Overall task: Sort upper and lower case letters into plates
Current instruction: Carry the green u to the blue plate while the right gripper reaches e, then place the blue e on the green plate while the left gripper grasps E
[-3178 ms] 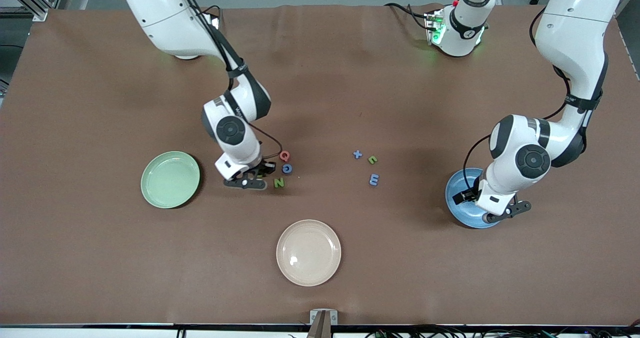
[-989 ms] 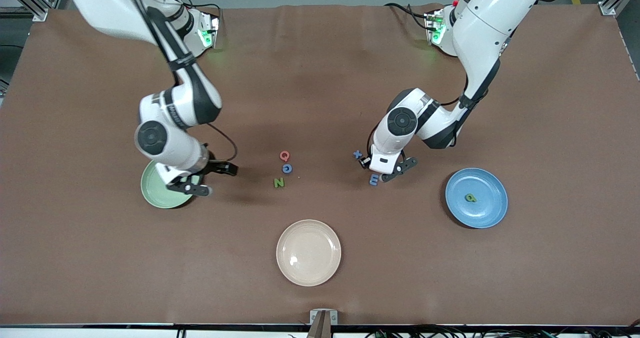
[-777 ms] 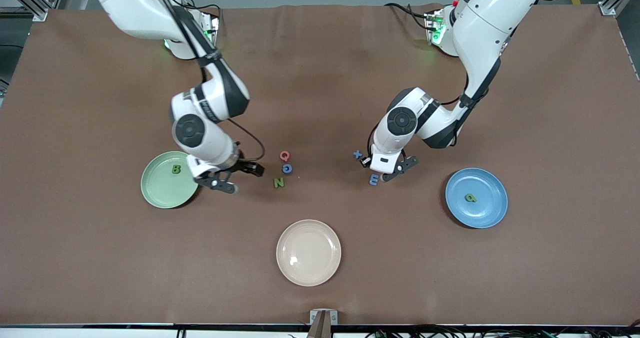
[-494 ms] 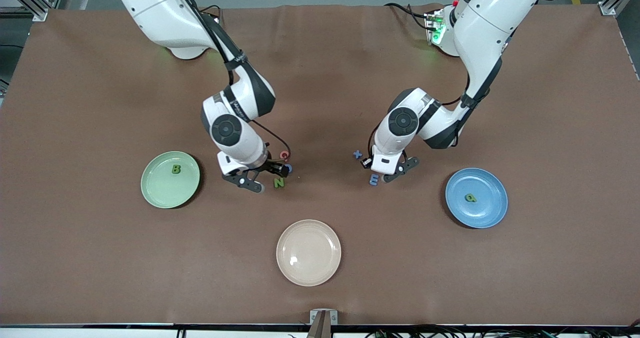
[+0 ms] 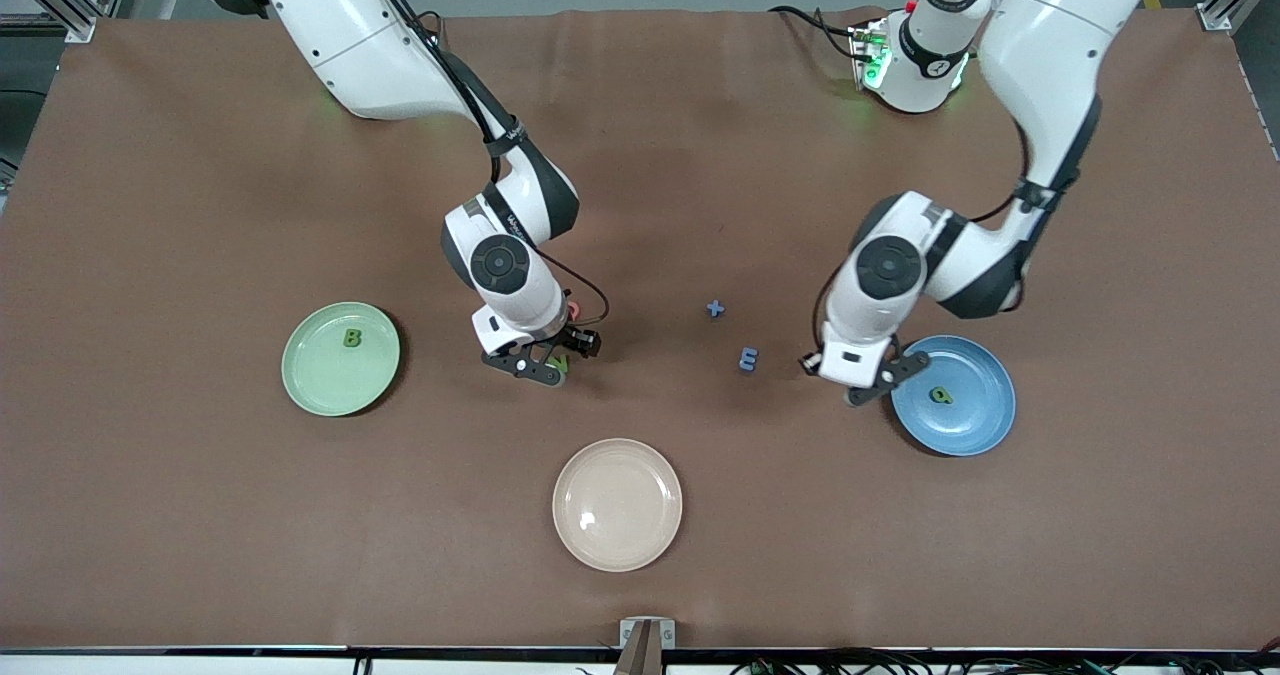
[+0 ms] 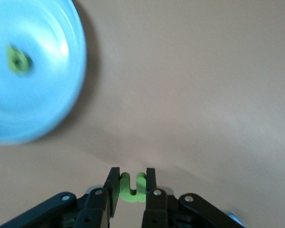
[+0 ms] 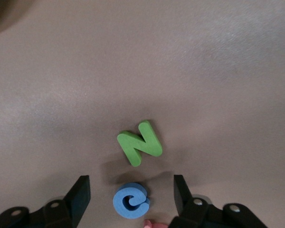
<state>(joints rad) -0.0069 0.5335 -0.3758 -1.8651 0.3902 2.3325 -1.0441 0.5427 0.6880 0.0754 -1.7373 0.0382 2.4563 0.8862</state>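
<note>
Now a green letter [image 6: 131,187], probably lowercase, is carried clamped in the left tool [image 6: 131,190] toward the blue plate [image 5: 975,423], while the right tool [image 7: 131,197], jaws apart, is lowered over the blue letter [image 7: 129,200].

We see a brown table [image 5: 200,515] carrying green [image 5: 340,359], blue [image 5: 953,395] and beige plates [image 5: 617,505], plus loose letters N [image 7: 139,143], blue e [image 7: 129,201], m [image 5: 747,358] and a plus sign [image 5: 715,308].

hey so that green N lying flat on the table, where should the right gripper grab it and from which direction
Come straight down from above: the green N lies flat on the table, so only its outer edges are free. Put the fingers of the right gripper across its two long outer strokes, clear of the blue letter beside it.
</note>
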